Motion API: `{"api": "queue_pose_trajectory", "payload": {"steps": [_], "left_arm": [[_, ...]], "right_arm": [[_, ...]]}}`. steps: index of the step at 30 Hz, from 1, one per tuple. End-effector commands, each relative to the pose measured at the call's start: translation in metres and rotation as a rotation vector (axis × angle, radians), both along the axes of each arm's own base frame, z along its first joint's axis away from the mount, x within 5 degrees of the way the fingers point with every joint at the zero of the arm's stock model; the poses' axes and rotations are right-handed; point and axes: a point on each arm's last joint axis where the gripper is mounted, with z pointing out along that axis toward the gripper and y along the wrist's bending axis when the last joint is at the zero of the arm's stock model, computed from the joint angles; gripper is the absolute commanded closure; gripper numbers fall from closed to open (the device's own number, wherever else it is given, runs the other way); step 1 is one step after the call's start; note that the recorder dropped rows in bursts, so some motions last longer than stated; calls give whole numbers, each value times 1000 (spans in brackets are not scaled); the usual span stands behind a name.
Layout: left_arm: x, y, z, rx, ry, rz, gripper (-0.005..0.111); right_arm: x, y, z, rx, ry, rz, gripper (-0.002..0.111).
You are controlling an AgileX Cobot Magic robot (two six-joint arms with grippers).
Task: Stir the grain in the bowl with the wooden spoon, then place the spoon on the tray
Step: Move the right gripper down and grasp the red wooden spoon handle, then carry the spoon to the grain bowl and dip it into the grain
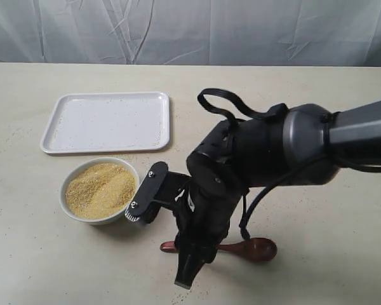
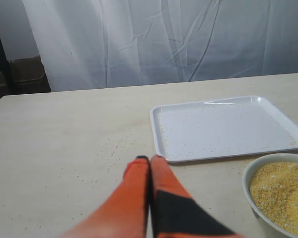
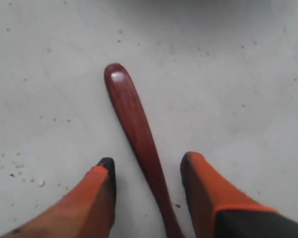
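— Wooden spoon [image 1: 257, 249] lifted yet?
— No. It lies flat on the table [image 1: 317, 273], right of the bowl [image 1: 63, 190]. The right gripper [image 3: 149, 161] has its fingers spread either side of the handle, clear of it. The left gripper [image 2: 149, 158] is pinched together, empty.
— What's left?
— Everything, I'd judge: grasp, stir the grain [image 1: 100, 189], set down. The tray [image 1: 108, 122] lies bare just beyond the bowl, with open table around, though the bowl's rim is close to the arm.
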Motion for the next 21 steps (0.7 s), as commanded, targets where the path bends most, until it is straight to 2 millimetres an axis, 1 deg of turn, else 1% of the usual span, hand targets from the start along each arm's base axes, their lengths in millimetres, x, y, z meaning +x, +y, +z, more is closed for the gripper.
{"api": "queue_pose_trajectory", "payload": {"steps": [1,2,3,4,6,8,10,11,13,17,19,21], "left_arm": [[0,0,-2,-1,3,-6,107],[0,0,-2,-1,3,-6,107],[0,0,-2,-1,3,-6,107],[0,0,-2,-1,3,-6,107],[0,0,-2,-1,3,-6,107],[0,0,-2,-1,3,-6,107],[0,0,-2,-1,3,-6,107],[0,0,-2,-1,3,-6,107],[0,0,-2,-1,3,-6,107],[0,0,-2,-1,3,-6,107],[0,0,-2,-1,3,-6,107],[0,0,-2,-1,3,-6,107]], "right_arm": [[2,5,-11,-3,-19,32,65],[2,5,-12,-10,-20,37,65],[2,5,-16,-19,-13,37,69],[2,5,-17,-21,-12,37,78],[2,5,-18,-22,-10,34,107],[2,4,-18,-28,-9,36,108],[2,3,-10,-13,-16,10,108],[2,2,-2,-2,-22,-21,108],[2,-2,25,24,-63,-82,108],[15,-5,68,96,-226,-203,108],[23,-5,87,173,-313,-329,108],[31,-4,105,298,-366,-554,108]]}}
